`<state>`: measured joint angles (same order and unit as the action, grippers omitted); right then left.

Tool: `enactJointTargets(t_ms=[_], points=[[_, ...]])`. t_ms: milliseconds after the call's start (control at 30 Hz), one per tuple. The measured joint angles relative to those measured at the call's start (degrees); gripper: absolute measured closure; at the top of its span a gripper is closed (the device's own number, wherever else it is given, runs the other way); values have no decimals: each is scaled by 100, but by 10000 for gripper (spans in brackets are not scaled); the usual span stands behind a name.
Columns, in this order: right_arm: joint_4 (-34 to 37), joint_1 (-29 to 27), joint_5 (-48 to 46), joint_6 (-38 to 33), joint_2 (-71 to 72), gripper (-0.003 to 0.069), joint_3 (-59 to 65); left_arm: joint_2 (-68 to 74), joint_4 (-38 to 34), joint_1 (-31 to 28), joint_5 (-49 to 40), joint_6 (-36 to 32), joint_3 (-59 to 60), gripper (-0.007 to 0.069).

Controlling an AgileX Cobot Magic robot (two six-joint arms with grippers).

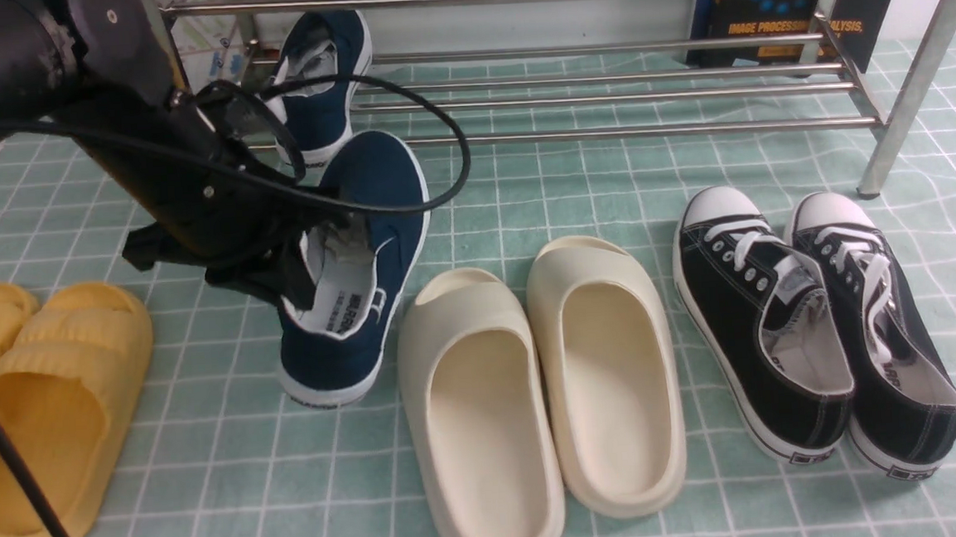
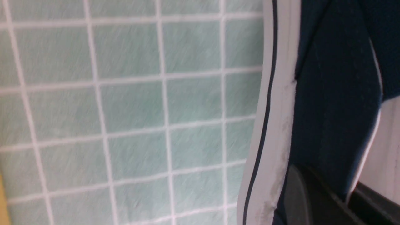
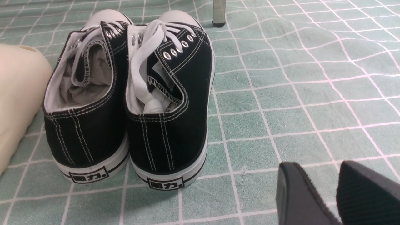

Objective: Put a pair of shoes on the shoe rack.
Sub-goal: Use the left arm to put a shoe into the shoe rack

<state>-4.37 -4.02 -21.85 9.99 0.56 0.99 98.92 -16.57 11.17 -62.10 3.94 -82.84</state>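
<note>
The tabletop (image 1: 573, 188) lies under a soft mint cloth with a white grid, slightly rumpled. Across its far side stands the rack (image 1: 644, 132), made of shiny round steel tubes in parallel bars. In the middle are cream slides (image 1: 478, 401) of smooth, rounded foam. To the right are black sneakers (image 1: 764, 326) in stitched canvas with white laces and rubber toe caps. At the left are ribbed yellow slides (image 1: 55, 410). One navy shoe (image 1: 323, 112), canvas with a white rubber sole, sits tilted on the rack's lower bars at the left end. The other shoe (image 1: 375, 217) is held above the cloth just before the rack. The left end effector (image 1: 316, 274) is clamped on its collar. The right end effector (image 3: 325, 165) is empty, its ribbed jaws narrowly apart.
</note>
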Motion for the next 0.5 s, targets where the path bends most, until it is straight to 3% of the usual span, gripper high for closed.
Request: enactJointTargets(t_ms=[200,500], points=[[0,0,0,0,0,419,0,598,-496,0,276,-19,-697,623],[0,0,0,0,0,419,0,1781,-542,0,82,119,-2438,623]])
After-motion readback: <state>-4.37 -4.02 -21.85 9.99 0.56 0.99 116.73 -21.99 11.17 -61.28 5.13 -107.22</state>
